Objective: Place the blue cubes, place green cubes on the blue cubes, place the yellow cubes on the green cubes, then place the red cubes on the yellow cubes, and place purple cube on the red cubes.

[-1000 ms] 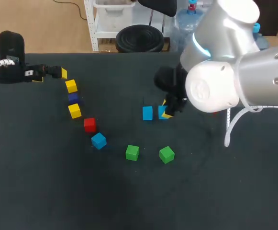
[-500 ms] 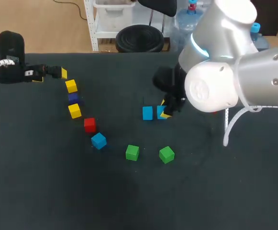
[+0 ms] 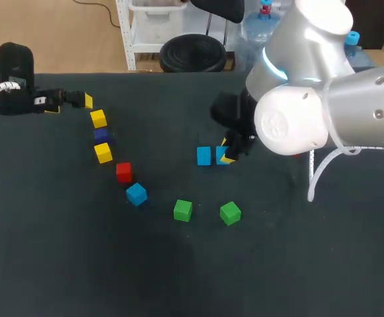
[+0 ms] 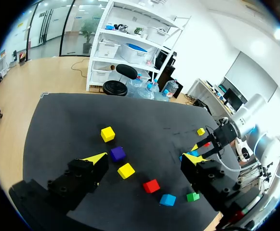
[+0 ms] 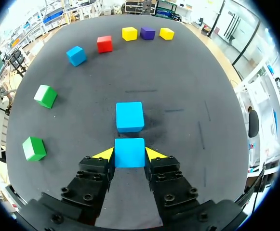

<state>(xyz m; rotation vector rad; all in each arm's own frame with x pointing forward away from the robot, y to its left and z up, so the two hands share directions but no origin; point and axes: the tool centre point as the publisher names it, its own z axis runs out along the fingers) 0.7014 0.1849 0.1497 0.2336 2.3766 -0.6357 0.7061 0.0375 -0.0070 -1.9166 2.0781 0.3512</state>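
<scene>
Placement of the blue cubes is judged to be the step in hand. At the upper left of the head view, the left hand [image 3: 71,104] is parked over the tabletop [image 3: 59,251], its fingers spread wide with nothing between them. Just right of it, a slanting row is formed by a yellow cube [image 3: 98,119], the purple cube [image 3: 101,134], a second yellow cube [image 3: 103,152], a red cube [image 3: 123,172] and a loose blue cube [image 3: 137,194]. A green cube [image 3: 182,210] and a second green cube [image 3: 230,213] are seen at lower centre.

At centre, a set-down blue cube [image 3: 204,156] is flanked on its right, across a slim gap, by a gripped blue cube [image 5: 129,152]. The right hand [image 5: 130,154] is clamped on it from both sides. Whether this cube rests on the tabletop cannot be told.

Next, release is called for, with a straight lift so that neither blue cube is nudged. The loose blue cube would then likely be fetched.
</scene>
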